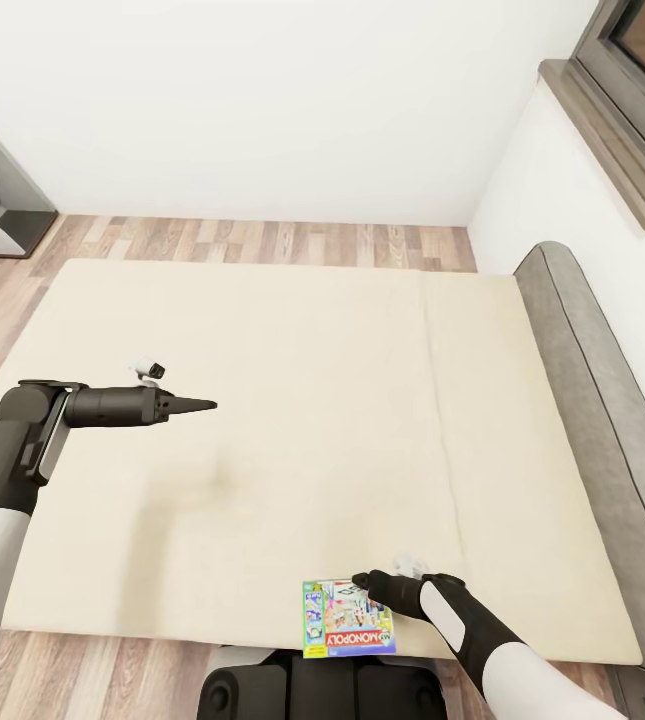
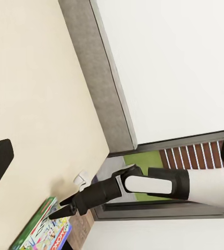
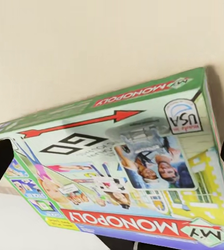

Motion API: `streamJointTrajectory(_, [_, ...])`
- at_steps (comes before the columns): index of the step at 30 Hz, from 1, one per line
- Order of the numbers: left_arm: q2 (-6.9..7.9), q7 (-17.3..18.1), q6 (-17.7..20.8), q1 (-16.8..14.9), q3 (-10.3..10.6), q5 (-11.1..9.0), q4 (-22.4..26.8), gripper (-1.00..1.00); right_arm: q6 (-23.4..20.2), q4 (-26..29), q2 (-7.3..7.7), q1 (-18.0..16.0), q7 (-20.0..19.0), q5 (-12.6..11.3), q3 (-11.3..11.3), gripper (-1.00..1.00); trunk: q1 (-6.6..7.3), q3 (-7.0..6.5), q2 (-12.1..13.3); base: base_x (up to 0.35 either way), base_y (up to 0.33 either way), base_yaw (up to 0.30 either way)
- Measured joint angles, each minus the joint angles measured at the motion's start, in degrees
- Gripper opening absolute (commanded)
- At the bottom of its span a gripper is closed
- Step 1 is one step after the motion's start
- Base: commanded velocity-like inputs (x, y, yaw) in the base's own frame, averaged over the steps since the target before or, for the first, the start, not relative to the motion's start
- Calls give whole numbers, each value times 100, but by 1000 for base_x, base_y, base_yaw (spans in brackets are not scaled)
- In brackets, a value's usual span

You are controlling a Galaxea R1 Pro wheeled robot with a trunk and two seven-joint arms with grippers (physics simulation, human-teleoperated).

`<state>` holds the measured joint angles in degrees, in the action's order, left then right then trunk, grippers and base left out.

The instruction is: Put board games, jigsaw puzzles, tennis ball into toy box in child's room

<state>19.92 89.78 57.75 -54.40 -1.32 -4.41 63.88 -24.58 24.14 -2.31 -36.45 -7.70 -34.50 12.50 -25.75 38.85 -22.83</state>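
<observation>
Where cream bed (image 1: 262, 400) lies, flat glossy Monopoly box (image 1: 347, 617)

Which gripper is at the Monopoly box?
The right gripper, over the My Monopoly box at the bed's near edge; the left gripper hangs over bare mattress.

We cannot tell whether the right gripper (image 1: 362, 580) actually touches the Monopoly box (image 1: 347, 617) at the bed's near edge. In the right wrist view the box (image 3: 117, 172) is cut off, and its small print stays unreadable.
</observation>
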Motion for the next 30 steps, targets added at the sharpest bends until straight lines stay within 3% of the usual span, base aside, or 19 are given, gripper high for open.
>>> streamJointTrajectory(30, [0,0,-1,0,-1,0,0,100,-3,0,0,0,0,0,0,100,0,0,0,7,23,0])
